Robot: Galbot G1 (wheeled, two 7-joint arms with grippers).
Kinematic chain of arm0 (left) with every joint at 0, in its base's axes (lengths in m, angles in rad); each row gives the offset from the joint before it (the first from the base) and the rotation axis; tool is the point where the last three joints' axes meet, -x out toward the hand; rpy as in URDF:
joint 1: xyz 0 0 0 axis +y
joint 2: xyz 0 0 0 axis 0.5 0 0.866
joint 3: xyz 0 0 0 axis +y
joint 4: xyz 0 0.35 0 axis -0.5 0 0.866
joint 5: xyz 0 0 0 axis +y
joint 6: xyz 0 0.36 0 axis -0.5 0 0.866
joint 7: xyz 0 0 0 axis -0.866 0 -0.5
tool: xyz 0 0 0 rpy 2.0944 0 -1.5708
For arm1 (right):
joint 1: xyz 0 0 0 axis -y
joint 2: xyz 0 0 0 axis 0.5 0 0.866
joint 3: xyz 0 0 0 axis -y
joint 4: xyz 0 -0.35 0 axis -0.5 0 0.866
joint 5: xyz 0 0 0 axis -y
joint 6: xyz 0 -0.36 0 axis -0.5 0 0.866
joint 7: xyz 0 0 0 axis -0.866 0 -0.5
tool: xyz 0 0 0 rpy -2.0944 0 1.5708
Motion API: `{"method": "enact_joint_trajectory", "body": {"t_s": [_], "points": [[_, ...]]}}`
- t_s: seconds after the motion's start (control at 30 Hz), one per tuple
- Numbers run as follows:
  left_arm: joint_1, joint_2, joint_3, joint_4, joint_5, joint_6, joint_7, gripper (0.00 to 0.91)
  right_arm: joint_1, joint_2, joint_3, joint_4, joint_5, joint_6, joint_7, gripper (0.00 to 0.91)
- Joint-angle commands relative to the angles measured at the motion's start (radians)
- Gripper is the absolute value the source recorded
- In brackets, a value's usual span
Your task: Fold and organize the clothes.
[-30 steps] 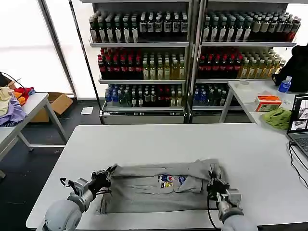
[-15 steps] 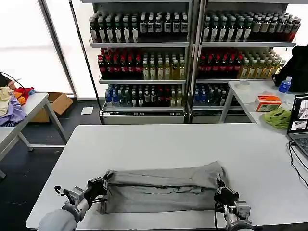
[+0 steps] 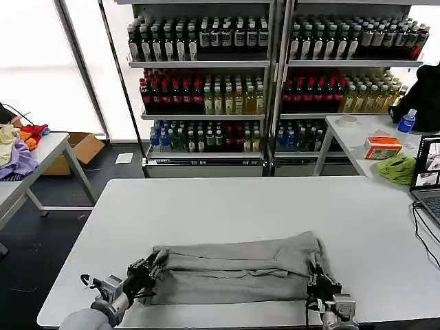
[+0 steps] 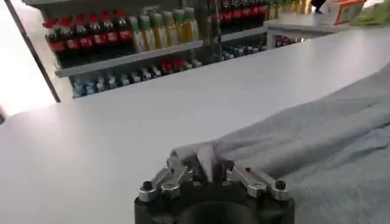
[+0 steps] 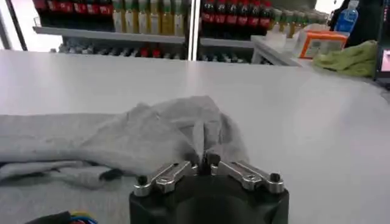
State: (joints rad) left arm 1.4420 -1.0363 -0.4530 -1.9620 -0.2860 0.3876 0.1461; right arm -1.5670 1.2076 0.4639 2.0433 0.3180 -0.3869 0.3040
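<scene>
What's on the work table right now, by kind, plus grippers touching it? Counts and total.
Grey shirt, folded along the near edge of the white table: 1
Grippers shut on the shirt, left gripper at one end and right gripper at the other: 2
Total: 3

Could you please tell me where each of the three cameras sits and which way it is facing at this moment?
Head view: on the robot's head, looking forward and down at the table; both arms show at the near edge, each pinching the shirt.
Left wrist view: on the left arm, looking across the table toward the bottle shelves; left end effector shut on a shirt fold.
Right wrist view: on the right arm, facing the shelves; right end effector shut on the shirt.
Shared: all views show shirt, table and shelves.
</scene>
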Motion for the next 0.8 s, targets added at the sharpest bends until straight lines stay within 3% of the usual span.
{"method": "enact_joint_trajectory", "body": {"t_s": [0.03, 0.23, 0.4, 0.8], "points": [[0.028, -0.019, -0.039, -0.12, 0.004, 0.032, -0.032, 0.907, -0.014, -0.003, 0.023, 0.016, 0.0, -0.006, 0.021, 0.907], [0.039, -0.078, -0.071, -0.161, 0.001, 0.048, -0.092, 0.907, -0.026, 0.002, 0.1, 0.152, 0.067, 0.0, 0.021, 0.907], [0.047, -0.181, -0.081, -0.153, -0.049, 0.088, -0.143, 0.907, 0.004, 0.009, 0.121, 0.241, 0.116, -0.023, 0.032, 0.907], [0.05, -0.249, -0.08, -0.076, -0.091, 0.118, -0.157, 0.907, 0.026, -0.005, 0.121, 0.234, 0.124, -0.025, 0.038, 0.907]]}}
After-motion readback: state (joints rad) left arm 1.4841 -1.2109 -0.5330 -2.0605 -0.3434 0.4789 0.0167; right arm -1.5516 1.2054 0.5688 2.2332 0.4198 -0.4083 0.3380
